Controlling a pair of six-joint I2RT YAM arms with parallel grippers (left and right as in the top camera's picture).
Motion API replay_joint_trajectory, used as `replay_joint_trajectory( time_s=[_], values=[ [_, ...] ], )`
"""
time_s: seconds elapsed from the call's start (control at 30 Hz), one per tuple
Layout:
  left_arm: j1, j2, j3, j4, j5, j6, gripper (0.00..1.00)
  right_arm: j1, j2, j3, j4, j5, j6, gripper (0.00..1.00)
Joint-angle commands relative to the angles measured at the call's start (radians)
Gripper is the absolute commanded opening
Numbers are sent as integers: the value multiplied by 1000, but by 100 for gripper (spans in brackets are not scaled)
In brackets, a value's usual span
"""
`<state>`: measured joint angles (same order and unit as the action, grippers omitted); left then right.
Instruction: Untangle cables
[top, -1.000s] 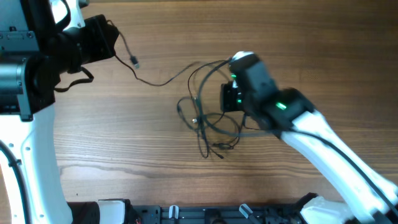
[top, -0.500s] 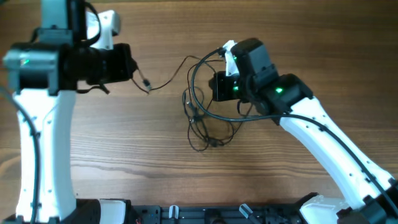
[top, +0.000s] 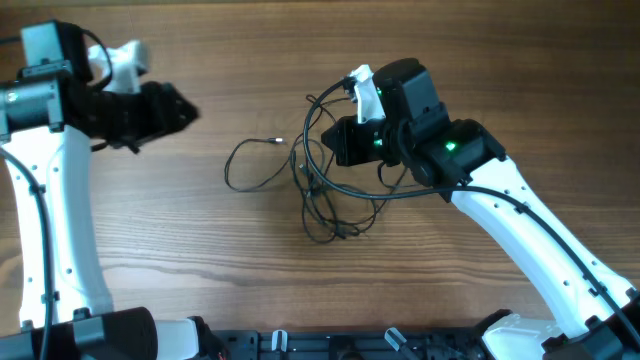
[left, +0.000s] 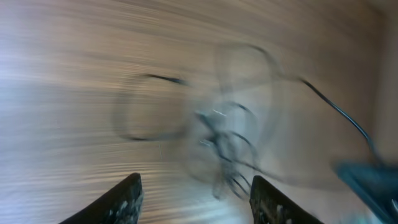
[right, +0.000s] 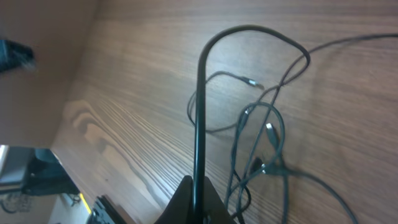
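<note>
Mid-table, on the bare wooden table: the cables, a loose black tangle of thin overlapping loops. Just left of the tangle, and joined to it, one wider loop lying flat on the wood and ending in a tiny plug.

At the tangle's far right edge, the right gripper, pressed together on a single strand. From the right wrist view, the same right gripper clamped at the foot of that strand, the cord standing up straight from the fingers, then arching over toward the knot.

Far off to the left, well apart from every cord, the left gripper. In the badly blurred left wrist view, fingers spread wide, gripping nothing, the tangle only a smear beyond them.
</note>
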<state>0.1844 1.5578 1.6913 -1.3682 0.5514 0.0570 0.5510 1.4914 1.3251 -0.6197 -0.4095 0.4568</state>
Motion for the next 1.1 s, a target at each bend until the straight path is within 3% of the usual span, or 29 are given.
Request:
replay_joint_trajectory(
  time_s=[0.0, 0.23, 0.43, 0.63, 0.77, 0.83, 0.93, 1.07],
  values=[
    [-117, -3, -77, -8, 270, 276, 55, -4, -5, 21, 79, -72, 69, 4],
    [-256, -3, -236, 179, 393, 307, 52, -6, -5, 21, 379, -219, 276, 4],
    [-288, -3, -315, 326, 550, 367, 49, -8, -5, 21, 406, -234, 294, 4],
    [-332, -3, -338, 384, 591, 382, 45, -22, -5, 21, 406, -245, 304, 4],
    [-344, -3, -338, 385, 589, 382, 33, -29, -5, 21, 445, -294, 321, 4],
    [-344, -3, -338, 392, 585, 381, 8, -29, -5, 21, 460, -299, 335, 4],
    [-335, -4, -337, 416, 582, 365, 4, -43, -5, 21, 452, -295, 340, 4],
    [-273, -19, -337, 496, 583, 147, 4, -96, -5, 21, 315, -164, 357, 49]
  ],
)
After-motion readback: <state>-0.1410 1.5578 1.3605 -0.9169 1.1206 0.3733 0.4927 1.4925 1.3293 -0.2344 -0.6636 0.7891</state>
